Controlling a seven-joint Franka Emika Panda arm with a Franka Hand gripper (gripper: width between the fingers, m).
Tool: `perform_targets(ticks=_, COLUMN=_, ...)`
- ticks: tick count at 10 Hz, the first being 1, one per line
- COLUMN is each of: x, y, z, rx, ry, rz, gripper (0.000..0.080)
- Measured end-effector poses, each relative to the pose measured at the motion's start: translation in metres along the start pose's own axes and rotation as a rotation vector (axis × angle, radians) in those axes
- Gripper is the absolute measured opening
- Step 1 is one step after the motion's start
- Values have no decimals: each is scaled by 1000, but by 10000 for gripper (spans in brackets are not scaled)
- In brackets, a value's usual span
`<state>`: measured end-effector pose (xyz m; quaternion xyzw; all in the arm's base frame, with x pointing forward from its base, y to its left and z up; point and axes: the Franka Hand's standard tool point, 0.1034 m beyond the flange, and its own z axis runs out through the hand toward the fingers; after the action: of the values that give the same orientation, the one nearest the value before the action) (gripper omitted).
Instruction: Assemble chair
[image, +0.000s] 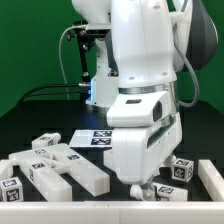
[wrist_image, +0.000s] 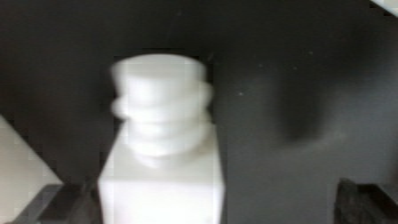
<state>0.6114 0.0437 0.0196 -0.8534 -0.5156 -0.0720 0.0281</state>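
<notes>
My gripper (image: 141, 187) hangs low over the black table near the front edge, right of the loose white chair parts. In the wrist view a blurred white bar with a rounded, ribbed peg end (wrist_image: 164, 130) stands between the jaws. It lies against one finger (wrist_image: 63, 205), with a wide dark gap to the other finger (wrist_image: 365, 205). The jaws of the gripper (wrist_image: 210, 212) stand wide apart, not clamped on the bar. Several white tagged slabs and bars (image: 55, 165) lie in a heap at the exterior view's left.
The marker board (image: 98, 138) lies flat behind the gripper. A small tagged white cube sits at the exterior view's right. A white rim (image: 205, 180) borders the table at the right and front. The robot's base stands behind.
</notes>
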Motion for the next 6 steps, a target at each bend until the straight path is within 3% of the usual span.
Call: perform_targets(ticks=6, x=-9, y=-3, z=7, rx=19, ry=-10, rz=13, gripper=622)
